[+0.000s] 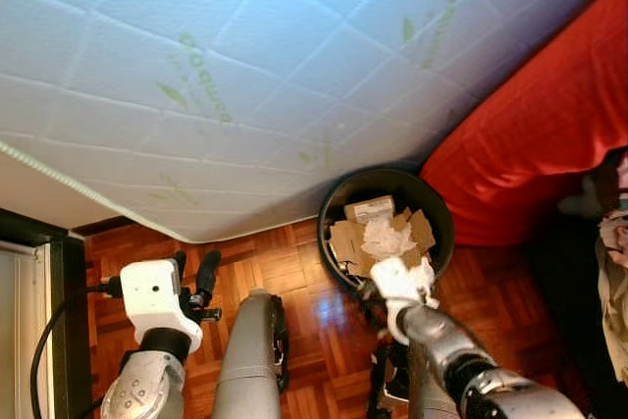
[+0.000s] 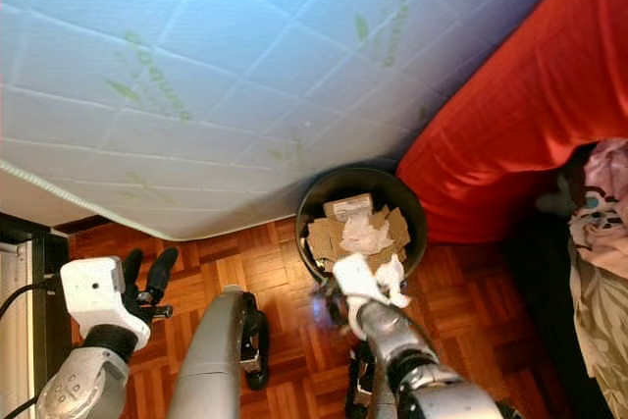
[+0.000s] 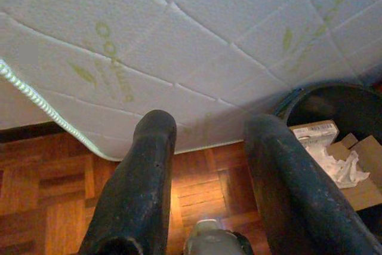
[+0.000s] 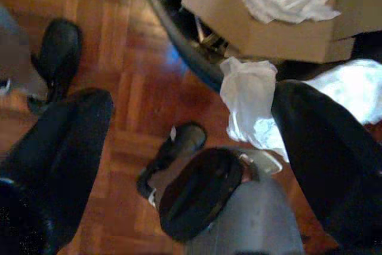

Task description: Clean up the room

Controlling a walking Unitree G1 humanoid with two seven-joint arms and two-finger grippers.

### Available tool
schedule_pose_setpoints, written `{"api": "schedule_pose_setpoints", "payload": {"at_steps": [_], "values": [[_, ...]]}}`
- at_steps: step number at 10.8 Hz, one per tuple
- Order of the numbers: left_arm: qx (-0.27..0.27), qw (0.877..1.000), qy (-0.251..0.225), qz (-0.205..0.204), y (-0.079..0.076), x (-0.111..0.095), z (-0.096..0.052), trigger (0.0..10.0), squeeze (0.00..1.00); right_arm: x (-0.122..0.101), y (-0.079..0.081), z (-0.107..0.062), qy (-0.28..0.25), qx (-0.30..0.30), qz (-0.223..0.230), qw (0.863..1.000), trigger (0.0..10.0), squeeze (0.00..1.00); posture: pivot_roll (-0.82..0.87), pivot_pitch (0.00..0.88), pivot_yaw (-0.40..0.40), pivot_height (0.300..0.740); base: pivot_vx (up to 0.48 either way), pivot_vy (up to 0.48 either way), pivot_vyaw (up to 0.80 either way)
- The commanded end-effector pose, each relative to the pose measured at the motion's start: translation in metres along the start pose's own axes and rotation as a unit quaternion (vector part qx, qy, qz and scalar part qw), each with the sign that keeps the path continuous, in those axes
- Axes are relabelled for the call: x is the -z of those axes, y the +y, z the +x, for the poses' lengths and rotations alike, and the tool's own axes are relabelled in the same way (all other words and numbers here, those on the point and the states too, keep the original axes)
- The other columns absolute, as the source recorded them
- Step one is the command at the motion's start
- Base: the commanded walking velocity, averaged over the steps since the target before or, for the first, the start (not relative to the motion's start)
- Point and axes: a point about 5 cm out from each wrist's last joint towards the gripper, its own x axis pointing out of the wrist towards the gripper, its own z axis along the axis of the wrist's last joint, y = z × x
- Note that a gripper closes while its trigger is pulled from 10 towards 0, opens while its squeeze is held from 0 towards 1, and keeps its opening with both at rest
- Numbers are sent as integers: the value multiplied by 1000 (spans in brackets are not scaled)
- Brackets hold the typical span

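A black round bin (image 1: 335, 193) stands on the parquet against the mattress edge. It holds cardboard pieces (image 1: 347, 242) and a crumpled white tissue (image 1: 389, 238). My right gripper (image 1: 397, 284) hovers over the bin's near rim. In the right wrist view its fingers (image 4: 322, 147) are spread open, and a white tissue (image 4: 250, 103) clings beside one finger just outside the rim. My left gripper (image 1: 193, 275) is raised over the floor to the left of the bin, open and empty, its fingers (image 3: 143, 171) pointing at the mattress.
A white quilted mattress (image 1: 245, 66) fills the upper view and overhangs the floor. A red cover (image 1: 530, 144) lies to the right of the bin. Clothes (image 2: 599, 233) are piled at far right. Dark furniture (image 1: 29, 272) stands at left.
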Motion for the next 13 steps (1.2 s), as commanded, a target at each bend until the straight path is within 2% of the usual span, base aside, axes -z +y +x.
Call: {"api": "schedule_pose_setpoints", "payload": {"at_steps": [1,2,3,5,6,7,13], "values": [[-6,1000,18,1,1,5,-6,10000,0,15,7,0,21,-5,5,1000,10000,0,313,478,31,642,0,0,0],[-5,1000,17,2,1,5,-6,10000,0,-11,4,0,-57,5,67,996,10000,0,313,478,31,642,0,0,0],[-5,1000,17,3,1,5,-5,10000,0,-34,-2,-2,-121,8,120,985,10000,0,309,477,30,642,0,0,0],[-4,1000,15,3,0,4,-5,10000,0,-58,-11,-6,-189,12,157,969,10000,0,307,476,29,642,0,0,0],[-4,1000,15,4,-1,4,-6,10000,0,-64,-16,-8,-204,23,165,965,10000,0,307,477,27,642,0,0,0],[-4,1000,15,4,-1,4,-6,10000,0,-63,-20,-8,-200,33,163,966,10000,0,308,479,27,642,0,0,0],[-6,1000,17,-4,-1,5,-6,10000,0,-55,-14,-6,-189,19,158,969,10000,0,304,482,26,642,48,0,0]]}}
